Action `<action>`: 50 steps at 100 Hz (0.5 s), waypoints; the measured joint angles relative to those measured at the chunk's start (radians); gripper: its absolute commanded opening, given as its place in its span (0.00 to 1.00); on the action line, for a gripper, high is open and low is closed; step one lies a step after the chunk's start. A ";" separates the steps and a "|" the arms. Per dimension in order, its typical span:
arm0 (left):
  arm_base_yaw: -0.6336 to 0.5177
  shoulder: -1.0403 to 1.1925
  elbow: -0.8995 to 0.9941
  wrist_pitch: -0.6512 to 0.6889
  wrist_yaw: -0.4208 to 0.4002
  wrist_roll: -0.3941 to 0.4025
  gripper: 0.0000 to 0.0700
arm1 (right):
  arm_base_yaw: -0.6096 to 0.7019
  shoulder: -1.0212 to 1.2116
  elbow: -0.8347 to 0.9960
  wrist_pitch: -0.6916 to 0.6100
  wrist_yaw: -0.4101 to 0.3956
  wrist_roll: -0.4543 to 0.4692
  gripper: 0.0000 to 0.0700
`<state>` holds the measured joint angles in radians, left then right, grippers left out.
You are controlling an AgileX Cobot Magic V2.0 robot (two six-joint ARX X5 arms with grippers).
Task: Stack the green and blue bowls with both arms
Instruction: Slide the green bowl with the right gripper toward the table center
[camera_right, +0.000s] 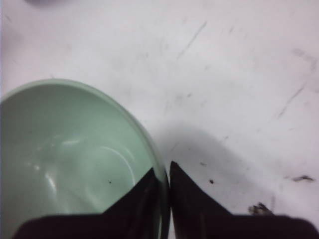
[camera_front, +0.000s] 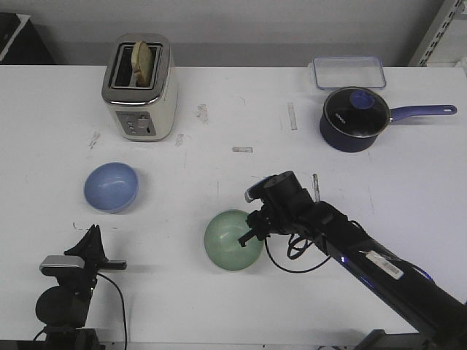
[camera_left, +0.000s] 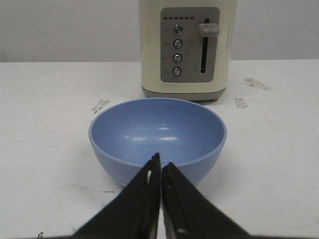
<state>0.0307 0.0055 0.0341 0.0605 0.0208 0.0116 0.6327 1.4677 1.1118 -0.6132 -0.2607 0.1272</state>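
Observation:
The pale green bowl (camera_front: 232,240) is near the table's front middle. My right gripper (camera_front: 255,224) is shut on its right rim, one finger inside and one outside, as the right wrist view shows for the gripper (camera_right: 163,175) and the bowl (camera_right: 65,149). I cannot tell whether the bowl is lifted off the table. The light blue bowl (camera_front: 111,187) stands upright on the left, in front of the toaster. My left gripper (camera_front: 92,238) is shut and empty just short of that bowl's near side; the left wrist view shows the gripper (camera_left: 161,167) and the bowl (camera_left: 159,127).
A cream toaster (camera_front: 140,89) with bread in it stands at the back left, behind the blue bowl. A dark blue lidded saucepan (camera_front: 354,118) and a clear container (camera_front: 349,72) are at the back right. Loose cable hangs under the right arm (camera_front: 365,255).

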 measured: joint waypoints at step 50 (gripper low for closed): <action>0.000 0.000 0.000 0.000 0.000 0.000 0.00 | 0.002 0.109 0.000 0.027 0.006 -0.019 0.02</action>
<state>0.0307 0.0055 0.0341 0.0605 0.0208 0.0116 0.6350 1.5768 1.1118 -0.5865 -0.2543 0.1081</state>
